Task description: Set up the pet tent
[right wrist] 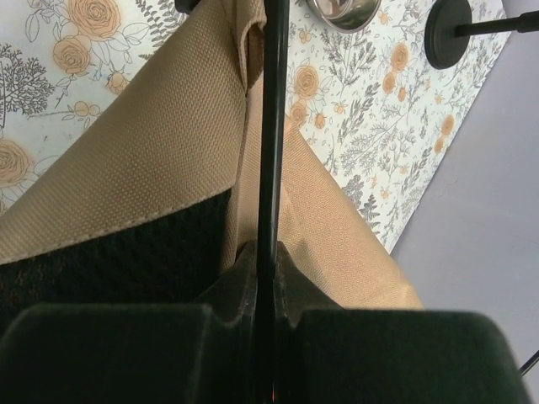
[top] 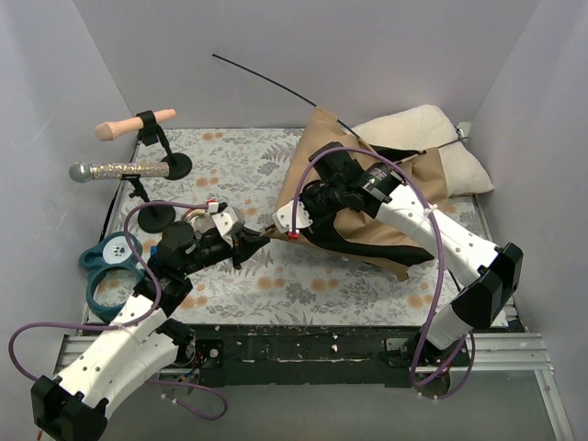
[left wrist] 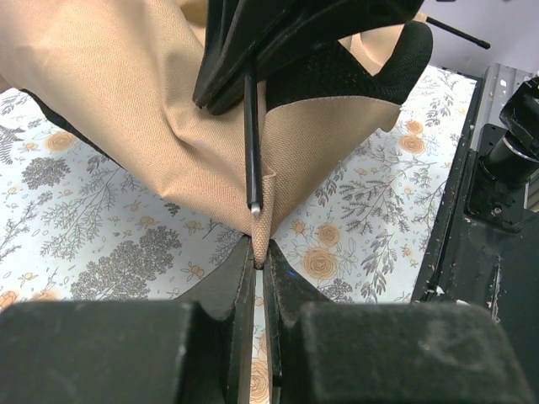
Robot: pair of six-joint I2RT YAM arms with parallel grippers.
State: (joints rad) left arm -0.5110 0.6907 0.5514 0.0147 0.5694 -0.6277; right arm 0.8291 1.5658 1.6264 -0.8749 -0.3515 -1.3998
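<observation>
The pet tent point(top: 308, 170) is a slumped heap on the floral mat point(top: 276, 285), with the cream pillow point(top: 432, 138) right behind it. The left gripper point(left wrist: 257, 268) is clamped on a bottom corner of the tent, and the right gripper point(right wrist: 268, 273) is pinching the black pole point(right wrist: 271, 126). The pole tip looks just short of that corner, so seating it is still to do. The mic stands point(top: 156, 165) sit well away from the tent, blocking nothing.

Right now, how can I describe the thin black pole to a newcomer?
Find the tan pet tent crumpled on the right of the floral mat. The pole sticks out of its top toward the back wall. It alone is long, hair-thin and curved, unlike the microphone stand.
</observation>
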